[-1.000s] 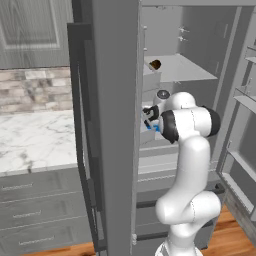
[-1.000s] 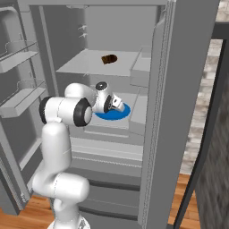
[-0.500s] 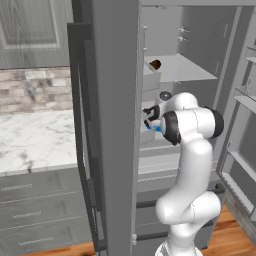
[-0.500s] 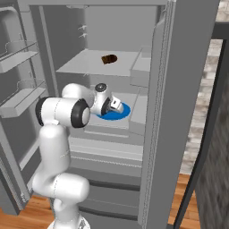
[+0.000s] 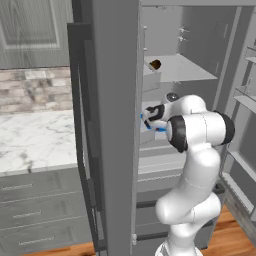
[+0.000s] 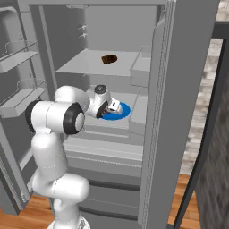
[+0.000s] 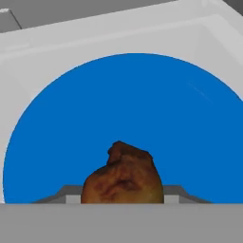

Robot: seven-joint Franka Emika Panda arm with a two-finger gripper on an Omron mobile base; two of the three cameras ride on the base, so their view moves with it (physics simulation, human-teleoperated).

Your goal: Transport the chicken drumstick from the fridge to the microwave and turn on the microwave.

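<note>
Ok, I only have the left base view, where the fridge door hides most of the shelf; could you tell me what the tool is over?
Observer: In the right base view the tool hangs over a round blue plate on the middle shelf of the fridge.
Operator: Thank you. Where is the drumstick, please?
Observer: In the hand view the chicken drumstick sits between the tool's two tips, which seem closed on it, with the plate behind it.
</note>
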